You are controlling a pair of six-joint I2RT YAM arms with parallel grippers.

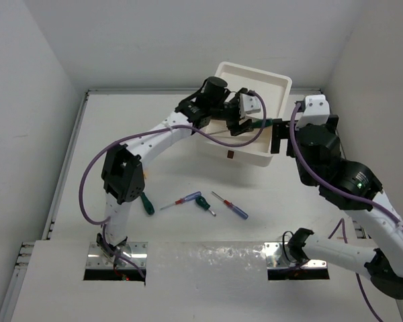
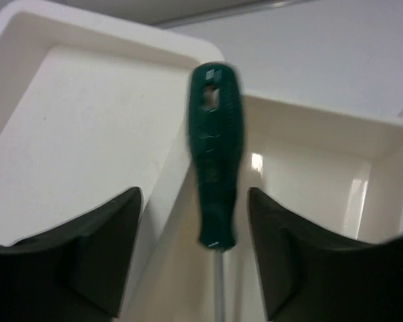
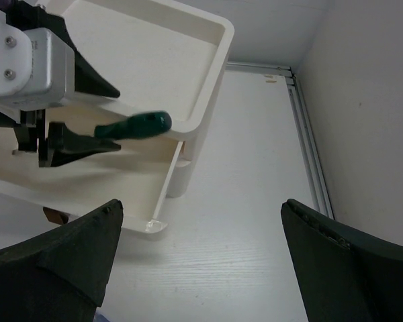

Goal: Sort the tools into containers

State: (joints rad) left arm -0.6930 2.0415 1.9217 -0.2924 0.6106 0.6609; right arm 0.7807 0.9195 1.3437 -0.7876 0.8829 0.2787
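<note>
A dark green-handled screwdriver (image 1: 258,124) lies loose between the jaws of my left gripper (image 1: 245,123), which is open. In the left wrist view its blurred handle (image 2: 215,154) points away from the camera, with gaps to both fingers, over a pulled-out white drawer (image 2: 322,124). The drawer belongs to the white box unit (image 1: 275,84) and has a red-brown tab (image 1: 230,155). My right gripper (image 1: 279,137) is open and empty beside the unit's right side. The right wrist view shows the screwdriver (image 3: 134,125) over the open drawer (image 3: 164,191). More screwdrivers lie on the table: green (image 1: 146,202), red (image 1: 187,199), blue-handled (image 1: 234,207).
Another short green handle (image 1: 203,201) lies against the red screwdriver. White walls enclose the table on the left, back and right. A metal rail (image 3: 309,154) runs along the right wall. Purple cables hang off both arms.
</note>
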